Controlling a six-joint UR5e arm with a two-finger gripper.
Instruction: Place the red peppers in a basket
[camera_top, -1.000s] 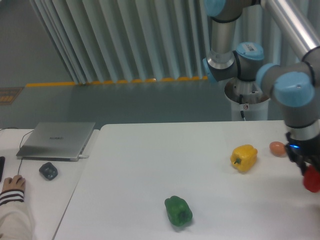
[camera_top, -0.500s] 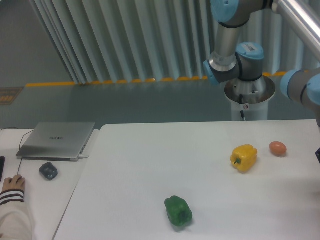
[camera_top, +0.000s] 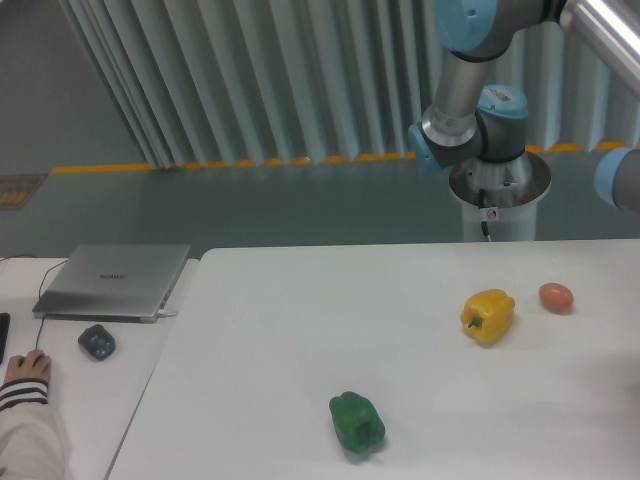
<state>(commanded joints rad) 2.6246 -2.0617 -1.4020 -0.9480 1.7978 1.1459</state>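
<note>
Camera view shows neither the pincer nor any red pepper; only the grey-and-blue arm (camera_top: 480, 110) at upper right, so grip state cannot be told.

Two peppers lie on the white tabletop (camera_top: 300, 300): one yellow pepper (camera_top: 488, 315) at the right and one green pepper (camera_top: 357, 422) nearer, toward the middle. There is one small orange-brown egg (camera_top: 556, 296) just right of the yellow one. At the left sit one closed laptop (camera_top: 115, 281), one dark mouse (camera_top: 97, 341) and one person's hand (camera_top: 25, 371).
</note>
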